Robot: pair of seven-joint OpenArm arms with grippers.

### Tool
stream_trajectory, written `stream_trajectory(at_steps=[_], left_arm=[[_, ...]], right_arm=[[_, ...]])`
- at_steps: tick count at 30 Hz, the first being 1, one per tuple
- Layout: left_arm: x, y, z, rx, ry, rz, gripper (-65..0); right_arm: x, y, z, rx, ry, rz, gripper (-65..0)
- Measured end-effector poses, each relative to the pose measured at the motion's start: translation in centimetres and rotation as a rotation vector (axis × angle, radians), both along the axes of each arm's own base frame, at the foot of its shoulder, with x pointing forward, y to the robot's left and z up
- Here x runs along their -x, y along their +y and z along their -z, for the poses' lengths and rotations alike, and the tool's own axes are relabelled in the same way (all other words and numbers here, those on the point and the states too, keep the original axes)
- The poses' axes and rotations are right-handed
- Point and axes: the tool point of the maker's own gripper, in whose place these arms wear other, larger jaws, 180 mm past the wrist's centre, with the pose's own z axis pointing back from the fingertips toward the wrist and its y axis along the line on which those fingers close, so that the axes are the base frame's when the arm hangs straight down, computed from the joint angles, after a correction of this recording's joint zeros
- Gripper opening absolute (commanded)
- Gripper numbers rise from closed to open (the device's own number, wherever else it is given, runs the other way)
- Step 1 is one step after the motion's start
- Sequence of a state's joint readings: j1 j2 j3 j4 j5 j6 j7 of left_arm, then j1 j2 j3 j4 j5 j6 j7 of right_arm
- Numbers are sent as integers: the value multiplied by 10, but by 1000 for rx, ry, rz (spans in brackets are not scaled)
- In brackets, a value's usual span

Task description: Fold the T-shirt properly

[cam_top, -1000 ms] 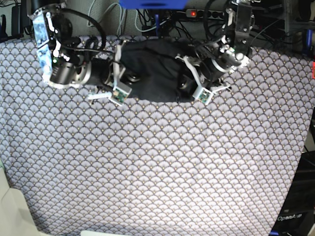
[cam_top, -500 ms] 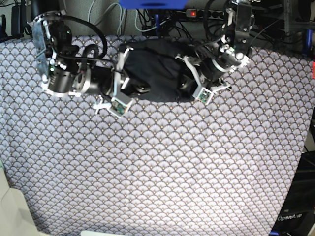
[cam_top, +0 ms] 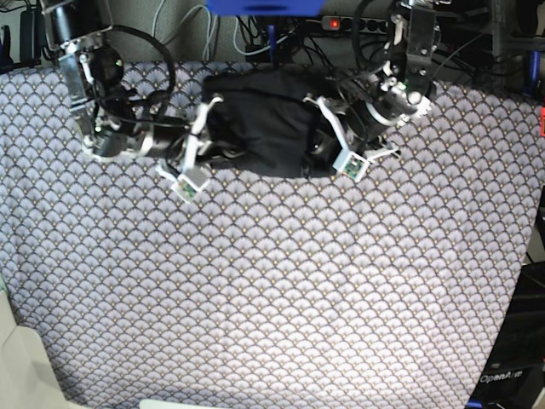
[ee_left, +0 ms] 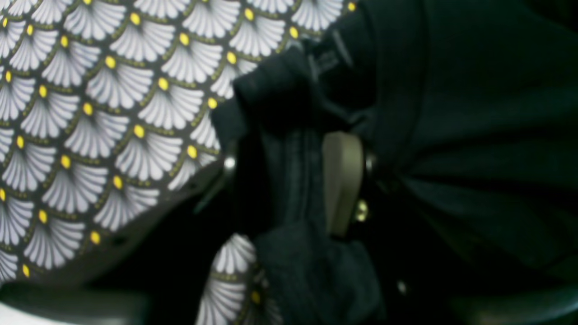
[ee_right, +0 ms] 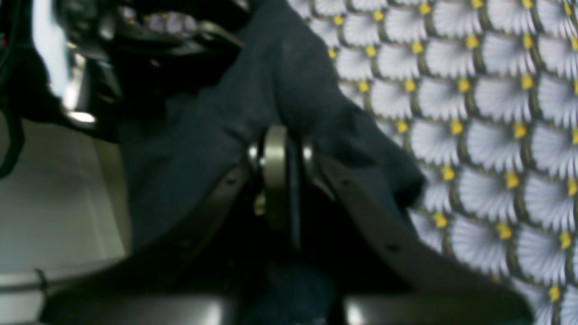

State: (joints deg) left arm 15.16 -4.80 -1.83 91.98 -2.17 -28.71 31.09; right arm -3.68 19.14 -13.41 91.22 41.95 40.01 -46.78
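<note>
The black T-shirt (cam_top: 264, 119) lies bunched in a rumpled heap at the far middle of the table. My left gripper (cam_top: 317, 152) is at the heap's right end. In the left wrist view a thick fold of the T-shirt (ee_left: 474, 113) sits between its pads, but the left gripper (ee_left: 289, 153) is still part open. My right gripper (cam_top: 223, 152) is at the heap's left end. In the right wrist view its fingers are closed together with the T-shirt (ee_right: 216, 122) draped around their tips, and the right gripper (ee_right: 291, 140) pinches a thin edge of it.
The grey fan-patterned tablecloth (cam_top: 272, 281) covers the whole table. Cables and a power strip (cam_top: 345, 24) run behind the far edge, below a blue object (cam_top: 264, 7). A beige surface (cam_top: 17, 366) shows at the lower left corner.
The right arm has swung down and turned, its wrist now lower on the table, tugging the T-shirt's left end. The left arm has stayed put.
</note>
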Motion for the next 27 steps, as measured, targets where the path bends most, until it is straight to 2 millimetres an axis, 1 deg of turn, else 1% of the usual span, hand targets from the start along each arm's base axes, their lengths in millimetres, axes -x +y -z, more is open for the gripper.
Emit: stream_trajectory(at_steps=[3, 5, 7, 11, 14, 16, 18, 20, 22, 23, 25, 27], left_arm=[[0, 0, 0, 0, 0, 0, -412], [0, 4, 1, -5, 1, 2, -412], [-2, 6, 0, -7, -3, 10, -412], [-4, 6, 0, -14, -4, 11, -412], [-4, 6, -2, -17, -6, 12, -412], [-5, 7, -5, -32, -9, 13, -412], [-7, 10, -11, -52, -26, 14, -412], [-10, 10, -22, -53, -58, 14, -412], [-14, 8, -33, -48, -92, 15, -412], [-17, 7, -39, -45, -109, 17, -412], [-19, 6, -50, -46, -139, 20, -412], [-20, 4, -58, -46, -161, 21, -412]], right_arm=[[-2, -17, 13, -1, 29, 42, -624], [-3, -29, 21, 0, 42, 73, -624], [-4, -36, 26, -6, 55, 96, -623], [-4, -38, 30, -18, 68, 114, -623], [-3, -38, 28, 2, 57, 96, -623], [0, -43, 20, 74, 19, 45, -623], [1, -49, 7, 129, -23, -2, -623], [-1, -47, -10, 165, -77, -31, -623], [-4, -40, -30, 148, -132, -51, -623], [-7, -41, -38, 156, -155, -50, -623], [-10, -47, -44, 192, -177, -48, -623], [-8, -49, -45, 206, -175, -52, -623]])
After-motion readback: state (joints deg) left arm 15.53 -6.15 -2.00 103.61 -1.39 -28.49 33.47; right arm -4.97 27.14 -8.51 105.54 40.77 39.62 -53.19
